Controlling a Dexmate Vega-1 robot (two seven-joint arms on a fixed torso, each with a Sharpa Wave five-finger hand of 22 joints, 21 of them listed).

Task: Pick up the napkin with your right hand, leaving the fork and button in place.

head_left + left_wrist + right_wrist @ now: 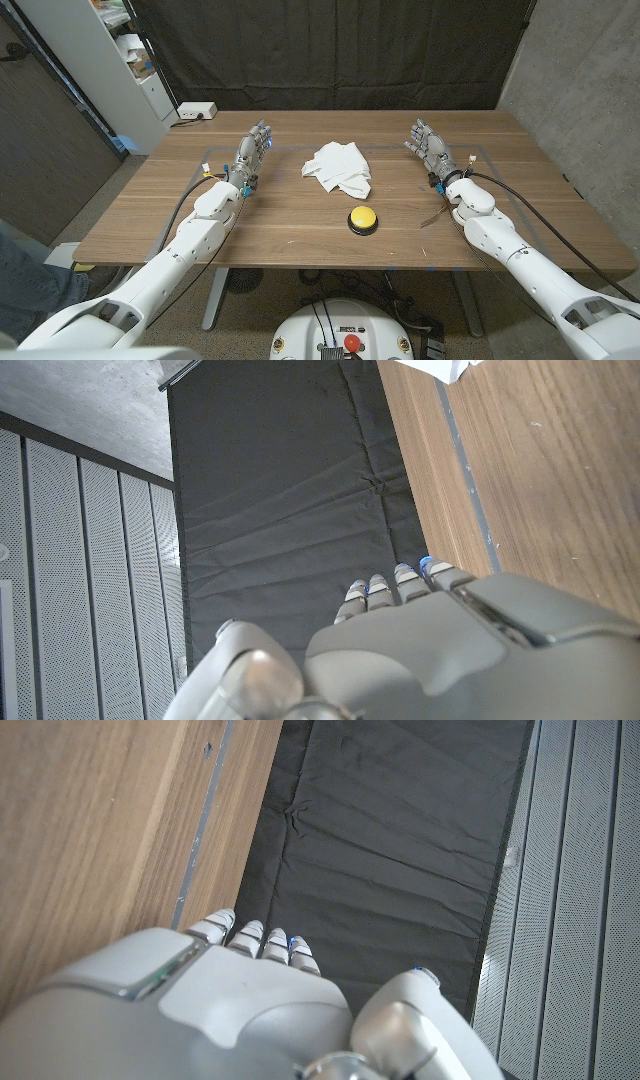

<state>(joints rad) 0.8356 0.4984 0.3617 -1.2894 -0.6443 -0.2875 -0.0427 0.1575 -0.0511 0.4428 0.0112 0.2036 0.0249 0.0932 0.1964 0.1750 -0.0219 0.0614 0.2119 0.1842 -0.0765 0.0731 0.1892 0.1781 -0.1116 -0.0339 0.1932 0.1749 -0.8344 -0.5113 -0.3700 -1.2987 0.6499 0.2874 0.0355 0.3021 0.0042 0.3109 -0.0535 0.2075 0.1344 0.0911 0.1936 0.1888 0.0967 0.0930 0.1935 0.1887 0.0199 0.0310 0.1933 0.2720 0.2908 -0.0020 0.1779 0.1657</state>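
A crumpled white napkin [338, 168] lies on the wooden table [300, 225], a little back of centre. A yellow button [363, 219] on a black base sits just in front of it. A thin fork [433, 215] lies beside my right wrist, partly hidden by the arm. My right hand [428, 146] stands to the right of the napkin, about a hand's length away, with its fingers stretched out and nothing in them. My left hand [252, 152] mirrors it on the napkin's left, also holding nothing. A corner of the napkin [440, 368] shows in the left wrist view, beyond my left hand [420, 650].
A white power strip [196, 111] sits at the table's back left corner. White shelving [100, 60] stands off to the left, and a black curtain [400, 840] hangs behind the table. Faint tape lines [478, 158] mark the wood near both hands.
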